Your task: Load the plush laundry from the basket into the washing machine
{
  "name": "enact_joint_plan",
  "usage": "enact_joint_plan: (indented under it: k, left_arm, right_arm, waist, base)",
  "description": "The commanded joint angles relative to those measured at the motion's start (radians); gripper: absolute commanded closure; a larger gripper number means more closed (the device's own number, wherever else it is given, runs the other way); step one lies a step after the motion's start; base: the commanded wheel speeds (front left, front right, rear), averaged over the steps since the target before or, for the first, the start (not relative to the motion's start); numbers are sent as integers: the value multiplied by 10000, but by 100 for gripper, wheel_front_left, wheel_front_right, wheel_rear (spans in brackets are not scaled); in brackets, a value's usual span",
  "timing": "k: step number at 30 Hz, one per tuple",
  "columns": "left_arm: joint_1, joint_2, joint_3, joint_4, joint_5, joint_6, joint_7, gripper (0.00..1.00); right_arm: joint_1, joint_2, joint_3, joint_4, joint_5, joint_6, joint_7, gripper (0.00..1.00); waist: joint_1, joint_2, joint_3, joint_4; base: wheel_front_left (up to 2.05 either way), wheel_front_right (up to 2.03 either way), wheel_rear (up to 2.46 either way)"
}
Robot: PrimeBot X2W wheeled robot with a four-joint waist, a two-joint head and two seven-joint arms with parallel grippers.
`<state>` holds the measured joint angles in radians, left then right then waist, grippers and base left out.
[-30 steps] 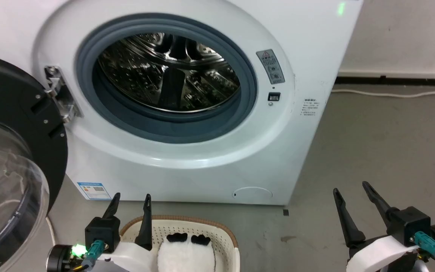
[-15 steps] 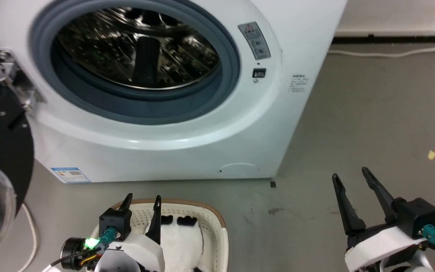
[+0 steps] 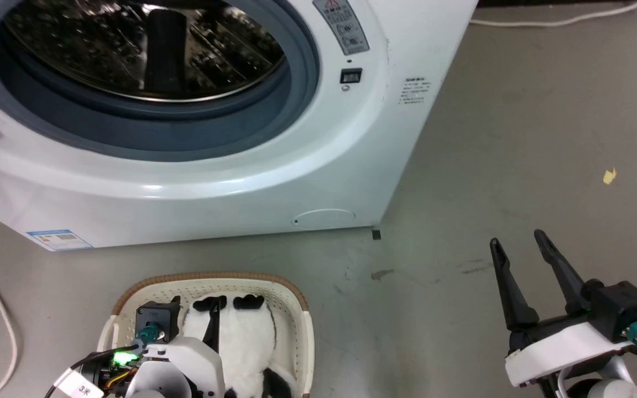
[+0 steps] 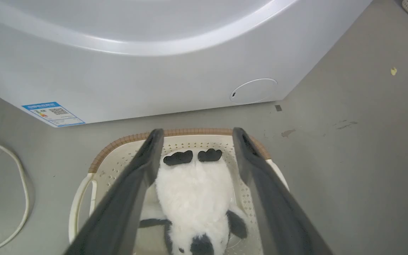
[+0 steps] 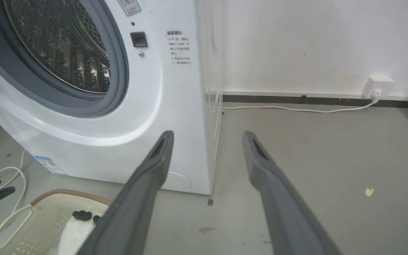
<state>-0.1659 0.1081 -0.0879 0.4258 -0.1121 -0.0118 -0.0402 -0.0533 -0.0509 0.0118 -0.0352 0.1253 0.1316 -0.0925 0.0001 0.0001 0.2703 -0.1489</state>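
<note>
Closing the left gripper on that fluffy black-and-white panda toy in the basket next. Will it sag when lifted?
Probably floppy: the fluffy white-and-black panda toy lies slumped along the cream perforated plastic basket, so limbs may dangle. Likely light for its bulk, given its fuzzy pile. The open left gripper frames it; a shallow pinch might catch only fur.
</note>
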Motion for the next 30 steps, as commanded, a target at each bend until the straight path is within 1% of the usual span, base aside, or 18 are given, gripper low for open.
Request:
enact_joint_plan:
  k: [1,7,14,17,24,30]
  left_arm:
    - [-253,100,-50,286,-107,-40,13,0]
    - [-692,242,-87,1067,-366,-47,100,0]
    - [-1196,369,-124,1960,-692,62,382,0]
    - [-1371,523,-137,2317,-813,167,446,0]
    - [-1853,865,-211,3084,-1094,215,614,0]
    - [-2386,1123,-373,3700,-1231,348,642,0]
  right_arm:
    - [-213,3,6,-95,98,-4,-115,0]
    - [-345,4,47,-138,241,-4,-240,0]
    - [-530,4,133,-184,433,-5,-387,0]
    - [-628,4,210,-164,634,-5,-449,0]
    - [-897,4,301,-227,928,-5,-595,0]
    - [-1107,5,353,-269,1135,-6,-720,0]
  waist:
    - [-1,-1,167,-109]
    - [-1,-1,593,-273]
    - [-1,-1,1115,-509]
    - [-1,-1,1375,-649]
    - [-1,-1,2015,-987]
    - [-1,-1,2577,-1248]
  base:
    - [0,0,0]
    - [0,0,0]
    - [0,0,0]
    - [0,0,0]
    - [0,0,0]
    - [0,0,0]
